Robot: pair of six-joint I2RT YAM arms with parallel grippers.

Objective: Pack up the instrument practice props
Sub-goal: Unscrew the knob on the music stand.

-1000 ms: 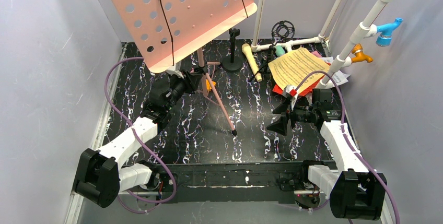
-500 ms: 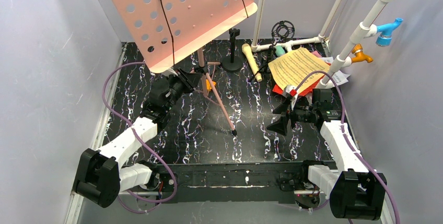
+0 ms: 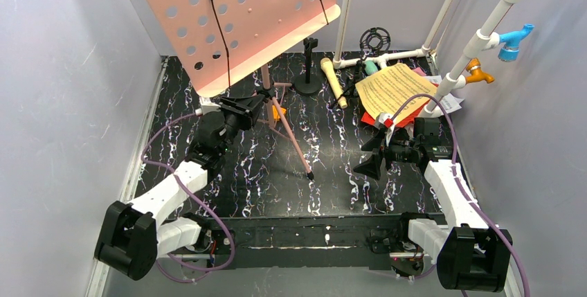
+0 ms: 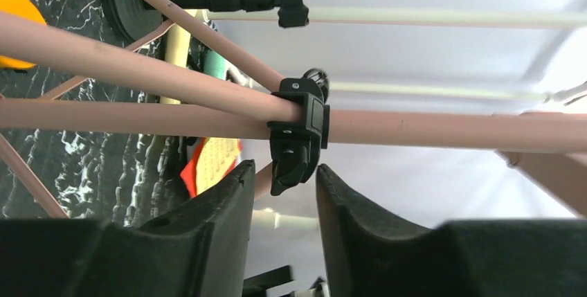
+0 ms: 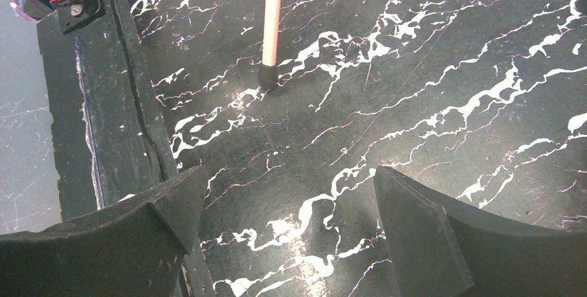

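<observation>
Turning in place since a second ago, the left gripper sits under the pink music board, jaws narrowly parted around the black clamp on its pole. The beige microphone and music sheets lie back right on the table. The right gripper hangs wide open, empty.
</observation>
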